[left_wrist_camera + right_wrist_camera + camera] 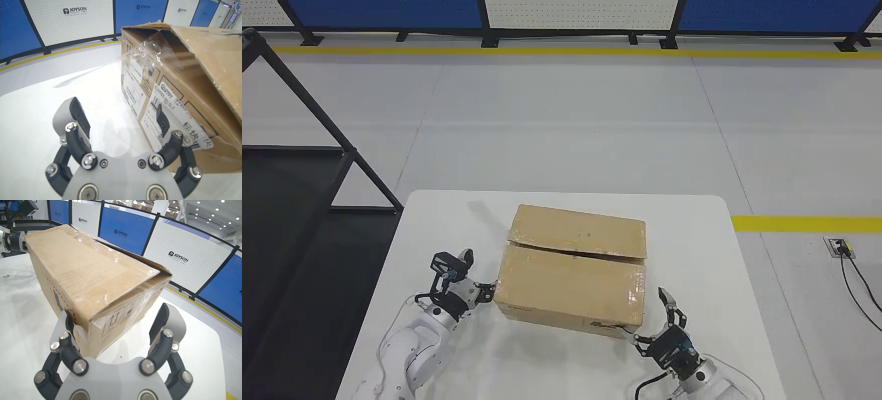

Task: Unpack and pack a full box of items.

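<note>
Mid white smooth worktop [682, 225]: brown corrugated cardboard box [572, 265], rectangular, flaps under crinkled glossy clear tape. Left claw [117, 106] spread apart beside one labelled end. Right claw [115, 309] spread apart, astride a torn corner.

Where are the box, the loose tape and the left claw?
cardboard box [577, 232]: top view, its top flap.
loose clear tape [151, 52]: left wrist view, crinkled film.
left gripper [117, 105]: left wrist view, midway between open fingertips.

Matt cardboard box [572, 265] with glossy, wrinkled clear tape [157, 55] stands on a smooth white table [442, 230].
</note>
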Robot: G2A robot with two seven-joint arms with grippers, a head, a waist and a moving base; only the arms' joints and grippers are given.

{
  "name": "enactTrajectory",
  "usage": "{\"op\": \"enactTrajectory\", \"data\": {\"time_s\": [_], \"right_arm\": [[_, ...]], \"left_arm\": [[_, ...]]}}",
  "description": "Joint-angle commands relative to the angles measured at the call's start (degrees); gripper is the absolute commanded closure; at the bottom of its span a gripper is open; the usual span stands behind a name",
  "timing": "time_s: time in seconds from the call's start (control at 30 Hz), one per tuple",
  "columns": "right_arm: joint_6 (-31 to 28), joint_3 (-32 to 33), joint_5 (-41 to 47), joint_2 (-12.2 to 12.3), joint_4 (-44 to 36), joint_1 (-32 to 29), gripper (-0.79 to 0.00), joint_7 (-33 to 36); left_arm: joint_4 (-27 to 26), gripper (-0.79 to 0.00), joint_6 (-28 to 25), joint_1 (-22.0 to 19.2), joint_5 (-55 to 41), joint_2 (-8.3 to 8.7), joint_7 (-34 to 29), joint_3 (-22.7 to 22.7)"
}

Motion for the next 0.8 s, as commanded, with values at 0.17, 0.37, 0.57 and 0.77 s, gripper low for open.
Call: {"op": "enactTrajectory", "data": {"time_s": [0.17, 0.37, 0.57, 0.77], "right_arm": [[-0.03, 0.5, 0.68, -0.02, 0.27, 0.55, -0.785, 0.32], [-0.37, 1.82, 1.8, 0.09, 0.51, 0.34, -0.785, -0.55], [-0.79, 5.53, 1.31, 0.75, -1.94, -3.34, -0.785, -4.1], [-0.55, 10.23, 1.24, 1.43, -5.52, -8.33, -0.785, -9.93]], "left_arm": [[-0.39, -0.785, 0.05, -0.1, -0.08, -0.1, -0.23, 0.33], [-0.5, -0.785, 1.0, -0.03, 0.28, -0.13, -0.28, 0.21], [-0.32, -0.785, 4.41, 1.16, 1.02, 0.21, 0.05, -2.43], [-0.31, -0.785, 10.97, 0.71, 12.25, 1.12, -2.58, -4.95]]}}
